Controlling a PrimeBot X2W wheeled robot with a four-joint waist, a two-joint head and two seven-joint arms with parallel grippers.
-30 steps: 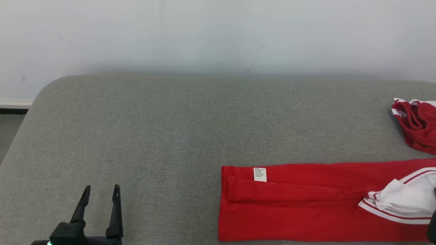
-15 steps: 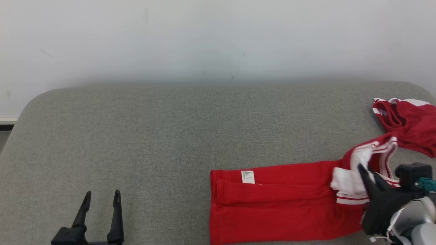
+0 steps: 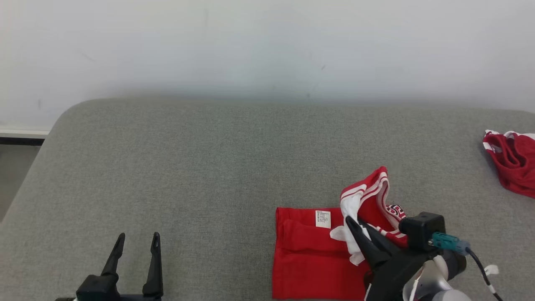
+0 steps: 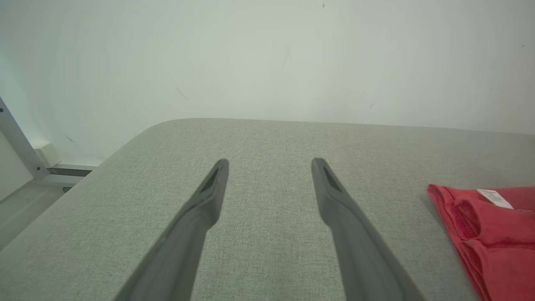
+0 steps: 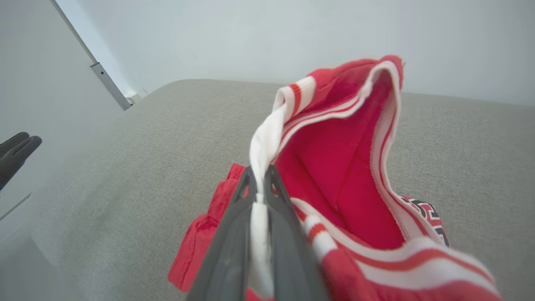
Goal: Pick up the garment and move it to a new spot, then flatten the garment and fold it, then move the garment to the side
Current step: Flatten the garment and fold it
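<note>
Striped end of red garment (image 3: 309,259) now pulled left over itself. My right tool (image 3: 349,220) pinches white hem (image 5: 267,133). My left tool (image 3: 138,235) wide apart, nothing in it.

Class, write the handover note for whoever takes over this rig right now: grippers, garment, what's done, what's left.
Left gripper: open, idle above the grey cushion.
Right gripper: shut on the red garment's white striped end, held raised over the flat part.
Done: garment flattened, fold looks half done.
Left: lay that end down, finish the fold, move the garment aside.
A second red garment lies far right.
</note>
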